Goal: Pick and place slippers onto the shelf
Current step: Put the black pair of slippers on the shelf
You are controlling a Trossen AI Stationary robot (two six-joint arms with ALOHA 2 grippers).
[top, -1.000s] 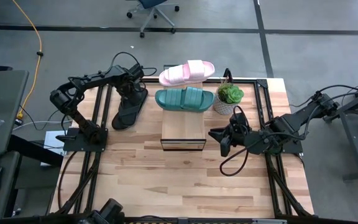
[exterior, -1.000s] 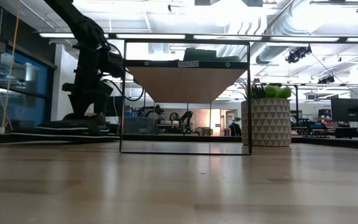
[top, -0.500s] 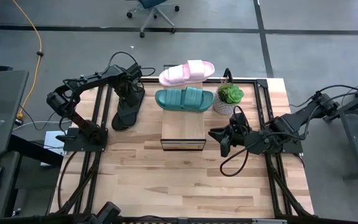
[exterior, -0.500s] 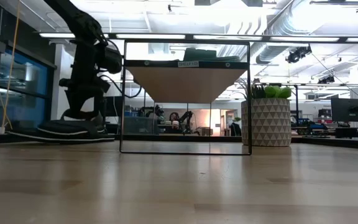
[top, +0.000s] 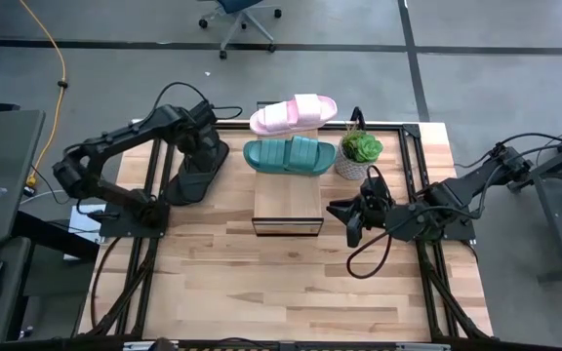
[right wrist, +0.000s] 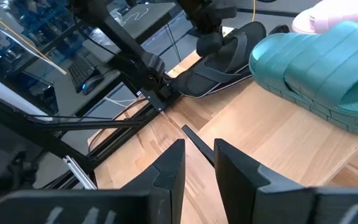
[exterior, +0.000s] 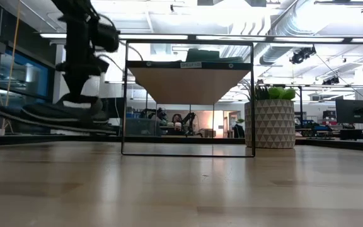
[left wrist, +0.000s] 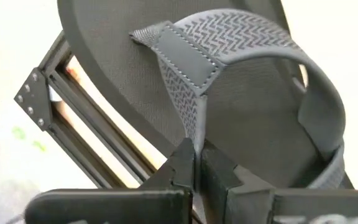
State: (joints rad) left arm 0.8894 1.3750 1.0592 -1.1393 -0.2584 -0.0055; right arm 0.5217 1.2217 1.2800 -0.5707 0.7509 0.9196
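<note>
A: Where's the black flip-flop (top: 191, 181)? Much room around it?

B: Off the bench (top: 261, 273) near its left edge, left of the shelf (top: 288, 200). The left end effector (left wrist: 194, 171) is pinching its grey chevron strap (left wrist: 185, 81). The teal slide (top: 290, 154) and pink slide (top: 294, 112) lie on the shelf's far end.

A: Right side?

B: The right end effector (right wrist: 197, 165) hovers beside the shelf, fingers slightly apart.

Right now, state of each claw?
Left claw: closed on the black flip-flop strap, which is raised off the table.
Right claw: open, empty, beside the shelf.
</note>
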